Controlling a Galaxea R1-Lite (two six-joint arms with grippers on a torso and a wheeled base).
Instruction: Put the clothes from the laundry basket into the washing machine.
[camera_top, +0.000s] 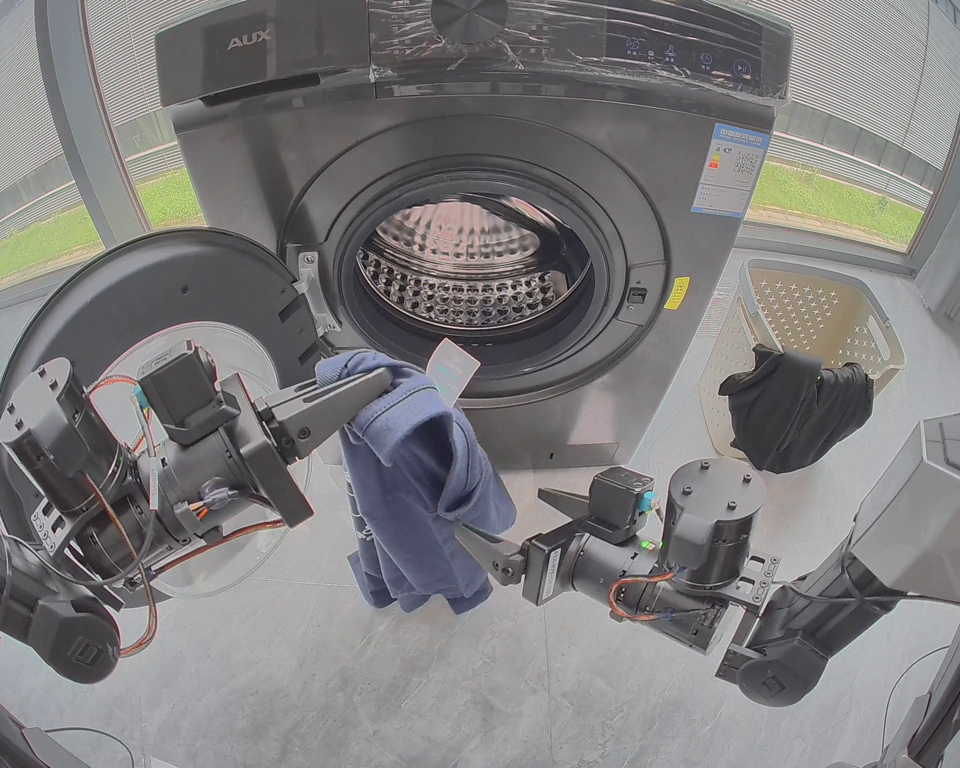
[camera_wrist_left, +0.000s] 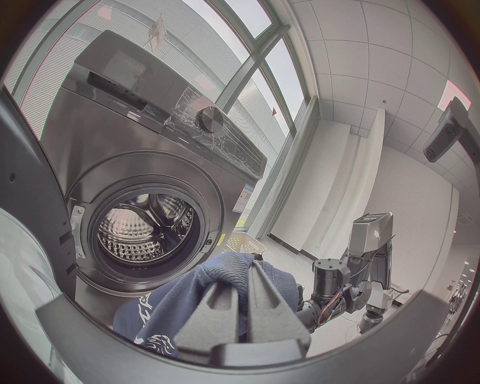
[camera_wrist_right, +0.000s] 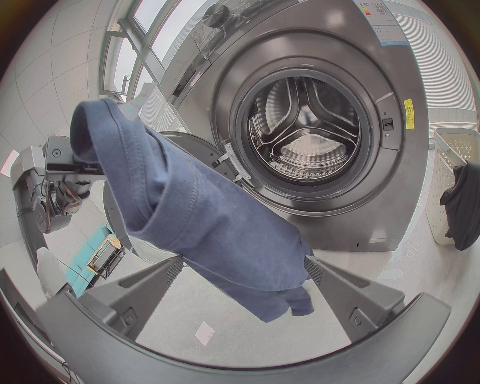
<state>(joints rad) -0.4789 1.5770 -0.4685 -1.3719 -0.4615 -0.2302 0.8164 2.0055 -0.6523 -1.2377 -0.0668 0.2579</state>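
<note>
Left gripper (camera_top: 375, 383): clamps blue T-shirt (camera_top: 420, 480).
Right gripper (camera_top: 502, 512): wide, astride its lower part.
Washing machine (camera_top: 250, 170): door (camera_top: 170, 290) open left, energy sticker (camera_top: 731, 170) right.

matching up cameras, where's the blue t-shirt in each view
head view: blue t-shirt hangs from the left pincer, below the washer drum.
left wrist view: blue t-shirt bunched over that pincer, before the washer drum.
right wrist view: blue t-shirt framed by the open right pincer.
shared landmark: the washer drum.

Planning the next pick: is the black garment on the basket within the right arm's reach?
Probably yes: right gripper is open, and only bare floor separates it from the black garment on the laundry basket.
</note>
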